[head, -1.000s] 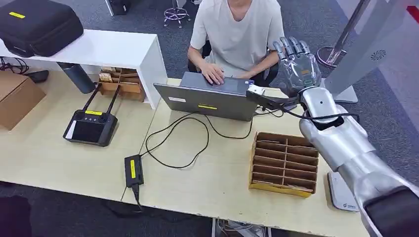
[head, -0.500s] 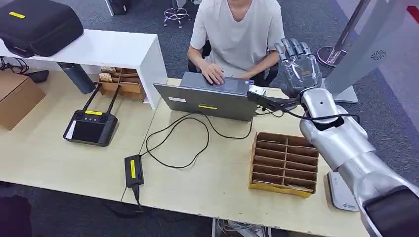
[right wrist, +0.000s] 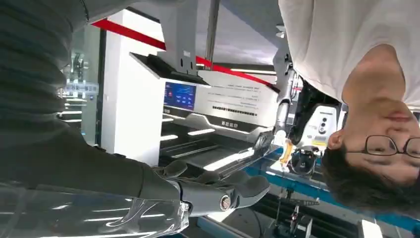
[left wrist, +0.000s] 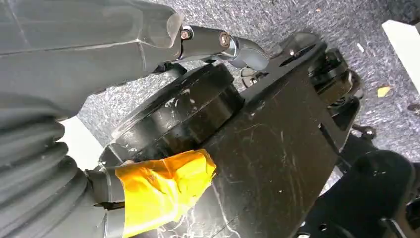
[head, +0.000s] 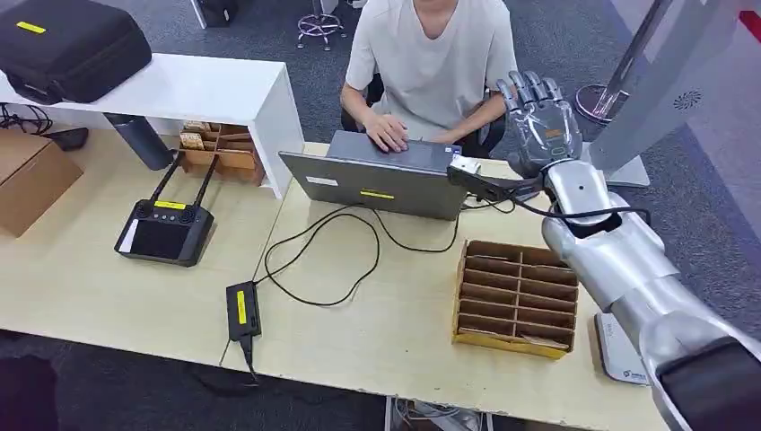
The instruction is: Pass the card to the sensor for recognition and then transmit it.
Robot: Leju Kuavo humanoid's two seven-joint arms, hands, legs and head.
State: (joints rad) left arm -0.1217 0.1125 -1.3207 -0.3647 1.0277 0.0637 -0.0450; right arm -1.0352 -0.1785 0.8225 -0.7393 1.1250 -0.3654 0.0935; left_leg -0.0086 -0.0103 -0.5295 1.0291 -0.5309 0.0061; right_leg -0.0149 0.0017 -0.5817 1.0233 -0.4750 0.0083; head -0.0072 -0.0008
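Pale wooden table (head: 108,287) on grey carpet (head: 709,206); right robot hand (head: 541,126) raised, fingers spread, empty.

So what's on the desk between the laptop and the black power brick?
In the head view, only a looping black cable on bare desk lies between the laptop and the power brick.

Pale wooden tables (head: 108,278) stand on grey carpet (head: 269,36), a white shelf (head: 206,90) resting across them.
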